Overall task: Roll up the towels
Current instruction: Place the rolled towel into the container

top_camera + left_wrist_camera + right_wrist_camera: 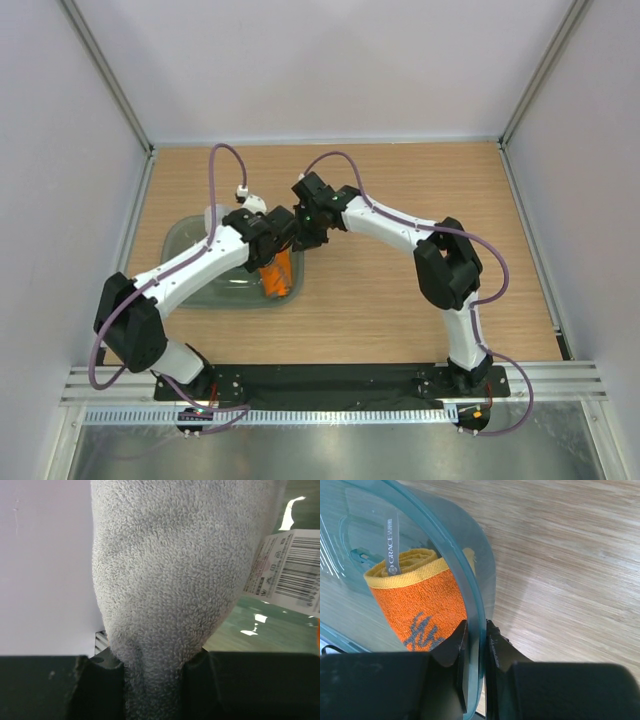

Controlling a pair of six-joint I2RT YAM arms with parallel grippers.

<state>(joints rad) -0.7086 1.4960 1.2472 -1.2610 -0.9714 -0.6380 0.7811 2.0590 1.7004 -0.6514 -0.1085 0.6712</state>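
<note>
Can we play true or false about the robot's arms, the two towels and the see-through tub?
1. The left gripper is pinching the grey towel. True.
2. The right gripper is holding the orange towel. False: its fingers are clamped on the wall of the tub, and the orange towel is not in its grip.
3. The orange towel is inside the tub. True.
4. The table is blue. False: it is light brown wood.
</note>
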